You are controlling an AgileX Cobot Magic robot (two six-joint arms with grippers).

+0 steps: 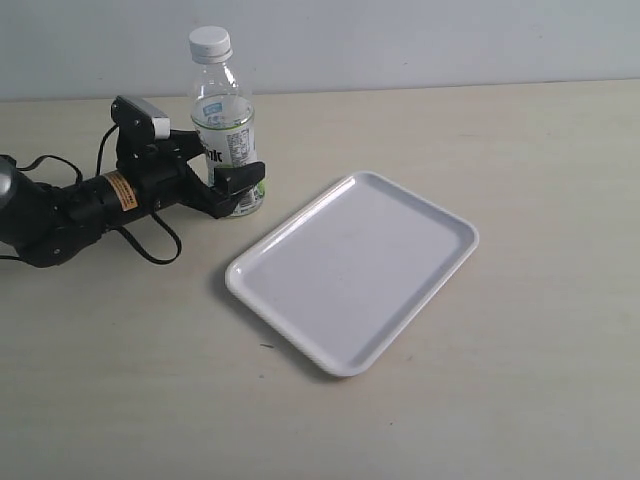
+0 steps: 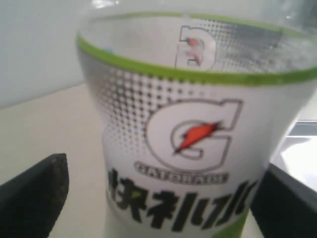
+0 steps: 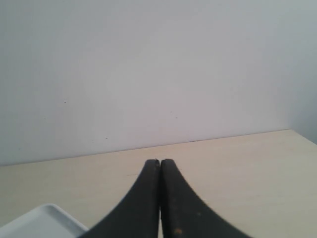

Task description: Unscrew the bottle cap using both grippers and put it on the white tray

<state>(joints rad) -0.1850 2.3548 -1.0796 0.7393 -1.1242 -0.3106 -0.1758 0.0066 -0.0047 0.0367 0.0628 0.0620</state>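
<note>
The bottle (image 1: 222,120) stands upright at the back left of the table with the white ribbed bottle cap (image 1: 210,42) screwed on its neck. My left gripper (image 1: 222,165) reaches in from the left and straddles the bottle's lower body. In the left wrist view the label (image 2: 188,144) fills the frame. One finger (image 2: 285,203) lies against the bottle's side; the other finger (image 2: 42,193) stands off it with a gap, so the gripper is open. My right gripper (image 3: 159,166) is shut with nothing in it and is out of the exterior view. The white tray (image 1: 350,270) lies right of the bottle.
The tray holds nothing, and one corner of it (image 3: 44,220) shows in the right wrist view. A pale wall runs along the table's far edge behind the bottle. The left arm's cables (image 1: 150,240) trail on the table at the left.
</note>
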